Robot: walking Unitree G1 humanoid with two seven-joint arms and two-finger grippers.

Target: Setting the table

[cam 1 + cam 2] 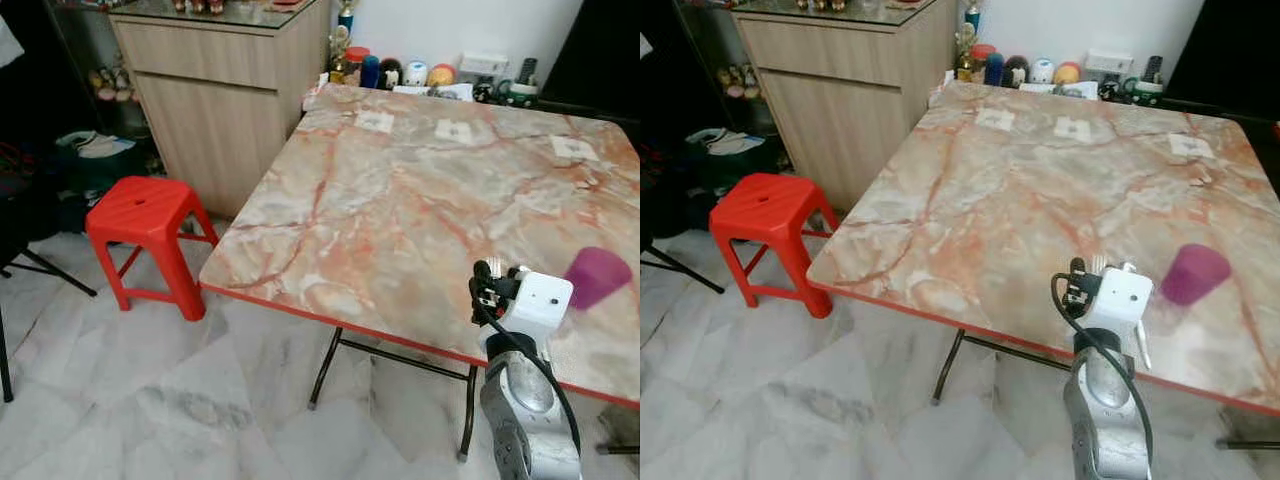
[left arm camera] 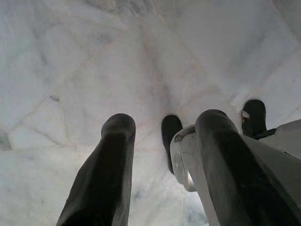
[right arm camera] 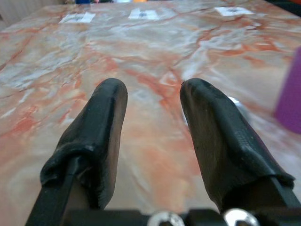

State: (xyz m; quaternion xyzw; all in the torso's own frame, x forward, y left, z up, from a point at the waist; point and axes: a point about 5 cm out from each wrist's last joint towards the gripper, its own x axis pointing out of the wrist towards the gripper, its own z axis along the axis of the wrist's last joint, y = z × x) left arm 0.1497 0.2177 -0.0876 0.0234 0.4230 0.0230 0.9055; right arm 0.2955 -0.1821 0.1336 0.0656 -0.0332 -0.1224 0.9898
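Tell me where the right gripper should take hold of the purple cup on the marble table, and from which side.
Probably around the side wall at mid-height. The purple cup appears to stand upright, beside cutlery on the marble table, near its right edge. The right gripper is open, low over the tabletop to the cup's left, so coming level from that side looks simplest, one finger on each side.

Glossy marble-patterned table [image 1: 400,200], shiny plastic stool [image 1: 140,212], matt wooden cabinet [image 1: 220,100].
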